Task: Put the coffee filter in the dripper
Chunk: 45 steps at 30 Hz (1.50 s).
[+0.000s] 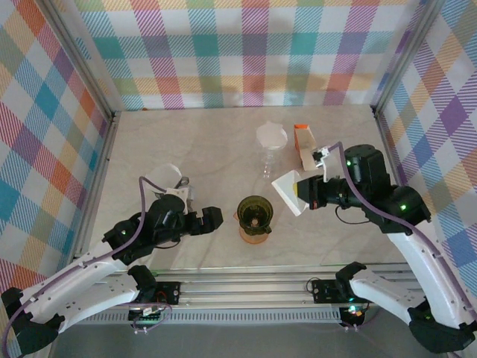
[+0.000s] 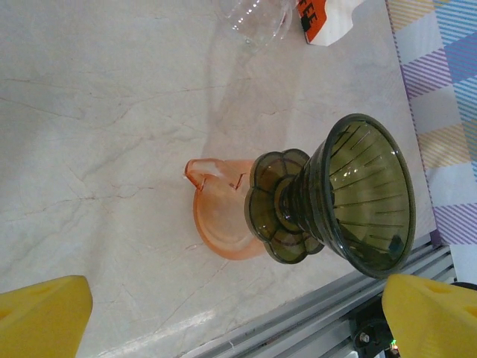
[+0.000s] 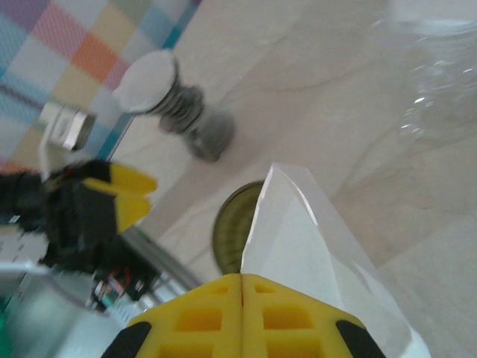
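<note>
- The table [image 1: 186, 149] is pale stone, and bright checked walls stand all round it.
- From above, the dark green dripper [image 1: 255, 211] sits on an orange jug [image 1: 253, 236] near the front of the table.
- The right gripper [image 1: 305, 190] pinches the white coffee filter [image 1: 289, 192]. The filter is just to the right of the dripper, not inside it.
- The left gripper [image 1: 211, 218] is near the dripper's left side and does not touch it.
- A clear glass pot [image 1: 268, 162] and an orange box [image 1: 303, 142] stand farther back.
- In the left wrist view, the left gripper [image 2: 237, 317] is spread wide. Its yellow fingers [image 2: 45, 317] hold nothing and touch nothing.
- The dripper [image 2: 358, 198] and the jug [image 2: 220, 224] are in front of it.
- In the right wrist view, the right gripper [image 3: 242, 313] has its yellow pads pressed together on the filter [image 3: 298, 246], which sticks out past them.
- Part of the dripper [image 3: 227, 235] peeks out from behind the filter.
</note>
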Each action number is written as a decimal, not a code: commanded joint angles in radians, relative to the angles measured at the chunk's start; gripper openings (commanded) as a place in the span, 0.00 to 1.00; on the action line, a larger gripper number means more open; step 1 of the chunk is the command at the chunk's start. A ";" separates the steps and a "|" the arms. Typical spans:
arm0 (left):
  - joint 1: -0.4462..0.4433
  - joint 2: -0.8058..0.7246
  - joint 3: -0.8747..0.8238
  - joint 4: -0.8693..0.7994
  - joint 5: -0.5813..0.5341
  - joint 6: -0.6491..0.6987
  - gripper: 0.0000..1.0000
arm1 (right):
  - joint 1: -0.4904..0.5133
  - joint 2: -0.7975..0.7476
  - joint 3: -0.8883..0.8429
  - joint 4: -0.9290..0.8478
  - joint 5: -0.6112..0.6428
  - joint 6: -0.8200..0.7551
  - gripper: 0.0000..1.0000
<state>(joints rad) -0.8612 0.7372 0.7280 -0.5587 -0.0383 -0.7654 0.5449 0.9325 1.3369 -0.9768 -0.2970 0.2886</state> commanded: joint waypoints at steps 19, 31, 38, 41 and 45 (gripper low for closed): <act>0.002 -0.066 0.060 -0.085 -0.031 0.030 1.00 | 0.316 0.475 0.345 -0.329 0.203 -0.118 0.00; 0.003 -0.070 0.051 -0.076 -0.019 0.034 1.00 | 0.344 0.663 0.462 -0.376 0.147 -0.161 0.00; 0.003 -0.075 0.051 -0.080 -0.022 0.035 1.00 | 0.381 0.705 0.462 -0.343 0.110 -0.149 0.00; 0.004 -0.073 0.049 -0.077 -0.021 0.035 1.00 | 0.382 0.712 0.449 -0.331 0.117 -0.146 0.00; 0.003 -0.072 0.046 -0.074 -0.019 0.032 1.00 | 0.382 0.711 0.401 -0.303 0.119 -0.136 0.00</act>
<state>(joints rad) -0.8612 0.6765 0.7563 -0.6292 -0.0532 -0.7433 0.9234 1.6413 1.7683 -1.2984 -0.1616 0.1448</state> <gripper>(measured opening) 0.999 0.061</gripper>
